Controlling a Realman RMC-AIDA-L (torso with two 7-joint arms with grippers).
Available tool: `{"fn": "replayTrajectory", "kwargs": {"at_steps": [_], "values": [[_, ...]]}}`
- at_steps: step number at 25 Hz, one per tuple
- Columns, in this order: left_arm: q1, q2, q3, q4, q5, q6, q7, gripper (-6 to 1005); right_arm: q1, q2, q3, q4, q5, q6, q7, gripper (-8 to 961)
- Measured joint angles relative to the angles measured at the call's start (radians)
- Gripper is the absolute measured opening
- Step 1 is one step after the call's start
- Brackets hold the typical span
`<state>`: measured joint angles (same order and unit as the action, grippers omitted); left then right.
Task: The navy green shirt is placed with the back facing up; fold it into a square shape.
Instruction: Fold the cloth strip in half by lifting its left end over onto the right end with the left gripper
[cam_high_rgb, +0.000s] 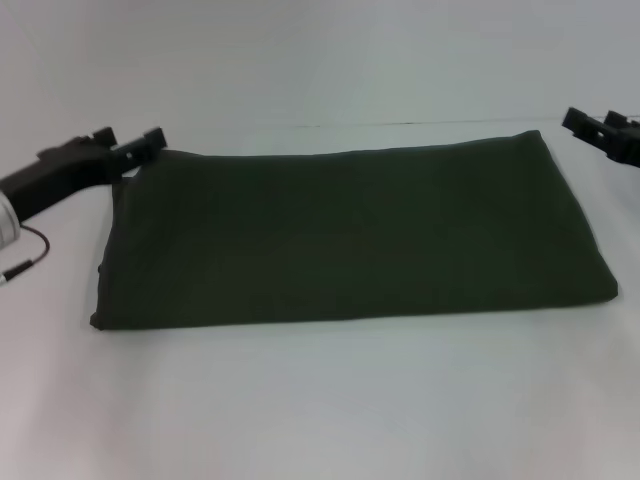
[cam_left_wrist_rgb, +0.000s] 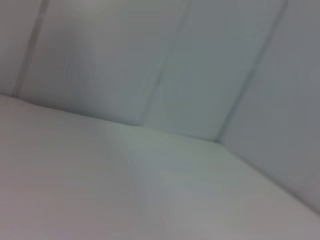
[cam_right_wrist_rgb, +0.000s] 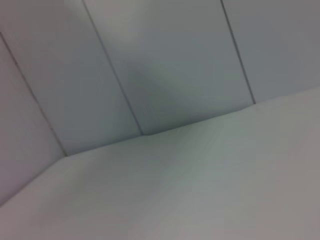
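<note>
One navy green shirt folded; two grippers flanking.

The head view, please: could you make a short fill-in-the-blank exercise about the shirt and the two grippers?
1. The navy green shirt lies folded into a wide ____ shape on the white table.
2. The left gripper is at the shirt's far ____ corner.
3. The right gripper holds ____.
4. Both wrist views show only the table and the ____ behind it.

Missing words: rectangular; left; nothing; wall
</note>
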<state>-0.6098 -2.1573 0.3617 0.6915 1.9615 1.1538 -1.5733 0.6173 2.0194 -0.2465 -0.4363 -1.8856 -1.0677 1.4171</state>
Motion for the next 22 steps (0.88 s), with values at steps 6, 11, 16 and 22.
{"fn": "replayTrajectory", "kwargs": {"at_steps": [6, 11, 16, 22], "values": [[0.081, -0.010, -0.005, 0.008, -0.005, 0.226, -0.002, 892, -0.088, -0.005, -0.035, -0.057, -0.006, -0.184, 0.101, 797], [0.136, -0.014, -0.013, 0.007, -0.006, 0.289, -0.001, 893, -0.158, -0.011, -0.147, -0.152, -0.007, -0.267, 0.248, 790], [0.172, -0.015, -0.061, 0.008, -0.001, 0.343, -0.013, 892, -0.205, -0.023, -0.181, -0.194, -0.010, -0.332, 0.332, 787], [0.201, -0.014, -0.079, 0.007, 0.020, 0.389, -0.100, 892, -0.215, -0.049, -0.181, -0.197, -0.069, -0.375, 0.390, 790]]}}
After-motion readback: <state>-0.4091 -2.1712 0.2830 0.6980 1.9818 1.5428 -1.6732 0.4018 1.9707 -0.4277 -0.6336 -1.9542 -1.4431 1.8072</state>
